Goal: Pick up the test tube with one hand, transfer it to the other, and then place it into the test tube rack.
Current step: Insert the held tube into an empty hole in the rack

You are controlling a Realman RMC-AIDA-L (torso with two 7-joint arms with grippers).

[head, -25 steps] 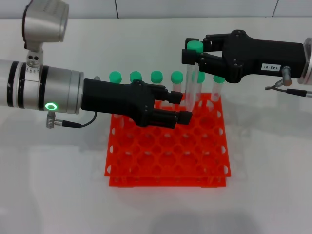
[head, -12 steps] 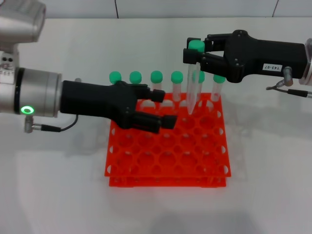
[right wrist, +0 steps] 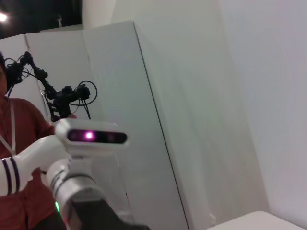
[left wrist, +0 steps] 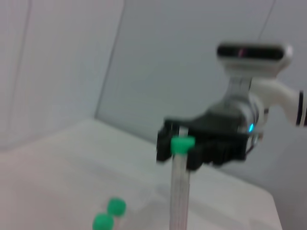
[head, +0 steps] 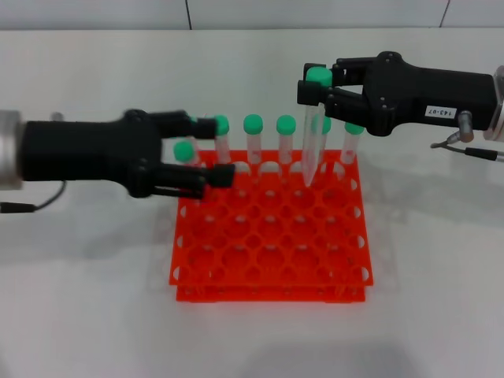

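My right gripper (head: pixel 309 83), the black one with the white label, is shut on the test tube (head: pixel 312 142) just under its green cap. The tube hangs nearly upright, its tip just above the back rows of the orange-red test tube rack (head: pixel 268 264). In the left wrist view the same tube (left wrist: pixel 179 191) hangs from the right gripper (left wrist: pixel 178 149). My left gripper (head: pixel 214 151), black and unlabelled, is open over the rack's back left corner, well left of the tube. A green cap (head: pixel 185 150) shows between its fingers.
Several other green-capped tubes (head: pixel 253 138) stand in the rack's back row, close behind and beside the held tube. The white table (head: pixel 94 299) surrounds the rack. The right wrist view shows the left arm's wrist camera (right wrist: pixel 92 136) and a person in red (right wrist: pixel 14 158) beyond.
My left gripper has let go of the tube and drawn back to the left, still open. The right gripper has stayed shut on the tube and barely moved.
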